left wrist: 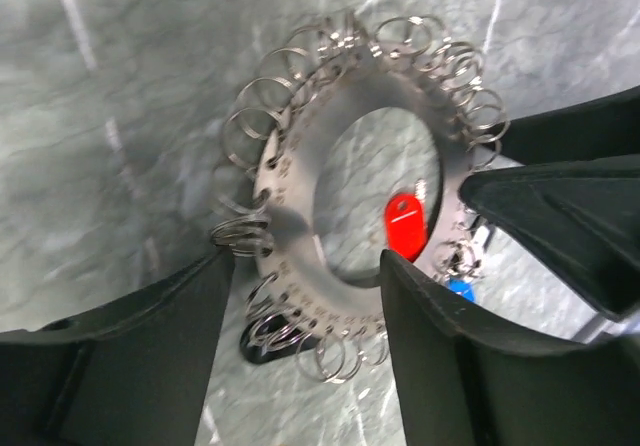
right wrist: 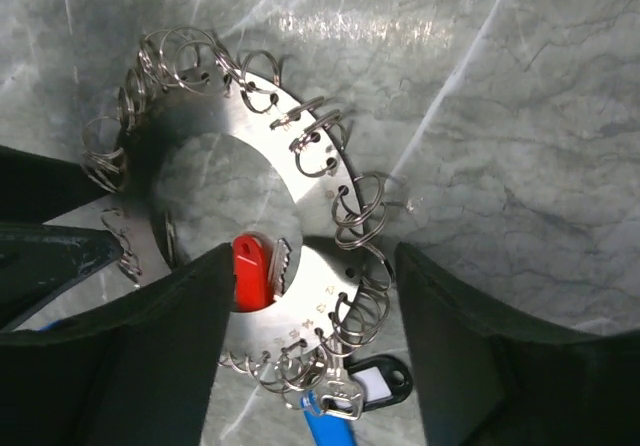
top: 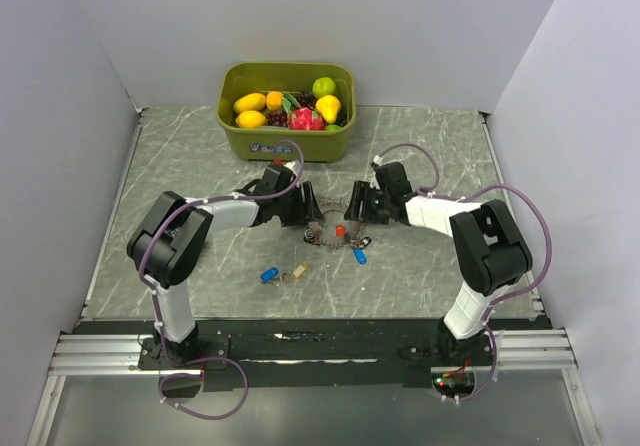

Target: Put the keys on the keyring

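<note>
Keyring (top: 322,232) sitting between left claw (left wrist: 306,261) and right claw (right wrist: 315,256), each straddling its rim, grip not discernible, red key (right wrist: 250,271) showing inside keyring.

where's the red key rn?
Top view: the red key sits mid-table in the central opening of the keyring, in front of the green fruit bin. Both wrist views show it inside that opening.
</note>
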`<state>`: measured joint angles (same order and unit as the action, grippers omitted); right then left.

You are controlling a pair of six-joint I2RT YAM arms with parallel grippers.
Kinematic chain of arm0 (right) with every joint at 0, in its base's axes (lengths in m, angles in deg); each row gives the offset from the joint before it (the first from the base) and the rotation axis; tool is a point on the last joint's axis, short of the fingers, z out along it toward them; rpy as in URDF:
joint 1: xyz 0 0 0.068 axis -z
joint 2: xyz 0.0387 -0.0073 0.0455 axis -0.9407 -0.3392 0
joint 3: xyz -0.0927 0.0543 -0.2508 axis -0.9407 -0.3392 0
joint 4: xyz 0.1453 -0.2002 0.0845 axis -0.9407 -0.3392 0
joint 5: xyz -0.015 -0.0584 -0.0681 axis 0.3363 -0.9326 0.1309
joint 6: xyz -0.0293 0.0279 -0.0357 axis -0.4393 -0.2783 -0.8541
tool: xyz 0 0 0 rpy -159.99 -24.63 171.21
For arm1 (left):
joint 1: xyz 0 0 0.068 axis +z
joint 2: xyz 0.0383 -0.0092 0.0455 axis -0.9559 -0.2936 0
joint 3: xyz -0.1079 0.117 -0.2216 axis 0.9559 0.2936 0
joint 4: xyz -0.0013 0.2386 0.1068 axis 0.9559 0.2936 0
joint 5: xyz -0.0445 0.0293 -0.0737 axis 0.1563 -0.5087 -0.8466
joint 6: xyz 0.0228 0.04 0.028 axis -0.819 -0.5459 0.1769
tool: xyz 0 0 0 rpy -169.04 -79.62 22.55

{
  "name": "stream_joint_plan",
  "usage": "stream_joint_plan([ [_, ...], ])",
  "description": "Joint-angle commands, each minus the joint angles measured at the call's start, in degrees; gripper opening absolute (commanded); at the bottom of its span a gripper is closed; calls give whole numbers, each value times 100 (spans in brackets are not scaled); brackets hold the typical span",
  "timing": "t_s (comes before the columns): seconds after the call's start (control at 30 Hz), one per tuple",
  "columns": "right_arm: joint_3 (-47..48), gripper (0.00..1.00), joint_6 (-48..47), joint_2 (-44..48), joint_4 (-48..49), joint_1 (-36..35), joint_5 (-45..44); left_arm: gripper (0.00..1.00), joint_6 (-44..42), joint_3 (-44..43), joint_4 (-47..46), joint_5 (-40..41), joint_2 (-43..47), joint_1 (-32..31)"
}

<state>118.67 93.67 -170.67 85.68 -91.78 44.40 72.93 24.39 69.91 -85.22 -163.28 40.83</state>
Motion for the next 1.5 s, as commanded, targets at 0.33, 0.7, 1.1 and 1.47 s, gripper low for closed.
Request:
stream_joint_plan([
  [0.33,-1025,36,555,511,762,-124,1036,32,-309,-549,457,180,-137,-16],
  [0.7,-1544,45,503,1460,780,-177,1056,32,-591,-892,809,733,109,-25],
  [1.1,-973,82,-7,1882,94,-142,290,76,-573,13,950,1446,1190,-25],
  [1.47,-1052,100,-156,1908,428,-28,562,82,-406,602,459,761,1340,-16],
])
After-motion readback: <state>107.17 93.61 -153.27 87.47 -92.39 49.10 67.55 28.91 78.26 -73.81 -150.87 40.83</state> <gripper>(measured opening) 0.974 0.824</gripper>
